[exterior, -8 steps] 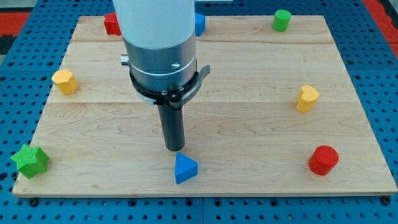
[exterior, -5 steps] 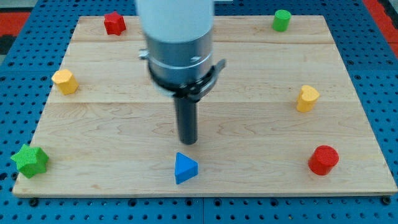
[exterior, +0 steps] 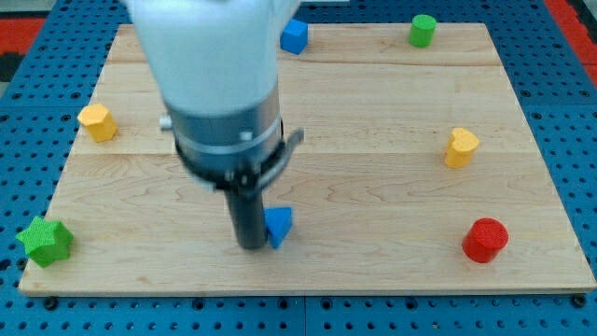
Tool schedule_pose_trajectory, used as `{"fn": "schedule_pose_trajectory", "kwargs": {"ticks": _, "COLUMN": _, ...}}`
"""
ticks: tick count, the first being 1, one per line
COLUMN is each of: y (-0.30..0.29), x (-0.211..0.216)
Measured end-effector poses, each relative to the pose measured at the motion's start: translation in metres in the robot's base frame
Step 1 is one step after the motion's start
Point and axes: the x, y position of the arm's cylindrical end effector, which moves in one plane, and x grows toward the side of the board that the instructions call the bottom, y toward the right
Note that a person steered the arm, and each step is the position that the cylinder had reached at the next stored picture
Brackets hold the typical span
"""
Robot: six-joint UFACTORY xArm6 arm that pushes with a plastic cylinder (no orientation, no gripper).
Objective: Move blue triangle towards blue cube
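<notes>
The blue triangle lies on the wooden board near the view's bottom middle, partly covered on its left by my rod. My tip is down on the board, right against the triangle's lower left side. The blue cube sits at the view's top edge of the board, a little right of the arm's body and far above the triangle.
A green cylinder stands at the top right, a yellow block at the right, a red cylinder at the bottom right. A yellow block is at the left and a green star at the bottom left. The arm's body hides the top left.
My tip swung from above the triangle to its lower left side. The triangle has shifted up the board by a small amount. The arm now covers the red block and uncovers the blue cube.
</notes>
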Motion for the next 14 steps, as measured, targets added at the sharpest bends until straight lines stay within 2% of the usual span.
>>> {"fn": "schedule_pose_trajectory", "kwargs": {"ticks": 1, "y": 0.028, "x": -0.026}}
{"fn": "schedule_pose_trajectory", "kwargs": {"ticks": 2, "y": 0.014, "x": 0.002}}
{"fn": "schedule_pose_trajectory", "kwargs": {"ticks": 3, "y": 0.030, "x": 0.014}}
{"fn": "schedule_pose_trajectory", "kwargs": {"ticks": 4, "y": 0.046, "x": -0.035}}
{"fn": "schedule_pose_trajectory", "kwargs": {"ticks": 5, "y": 0.040, "x": -0.066}}
{"fn": "schedule_pose_trajectory", "kwargs": {"ticks": 6, "y": 0.040, "x": -0.029}}
{"fn": "schedule_pose_trajectory", "kwargs": {"ticks": 8, "y": 0.111, "x": -0.049}}
{"fn": "schedule_pose_trajectory", "kwargs": {"ticks": 9, "y": 0.089, "x": -0.085}}
{"fn": "schedule_pose_trajectory", "kwargs": {"ticks": 12, "y": 0.032, "x": -0.085}}
{"fn": "schedule_pose_trajectory", "kwargs": {"ticks": 14, "y": -0.009, "x": -0.168}}
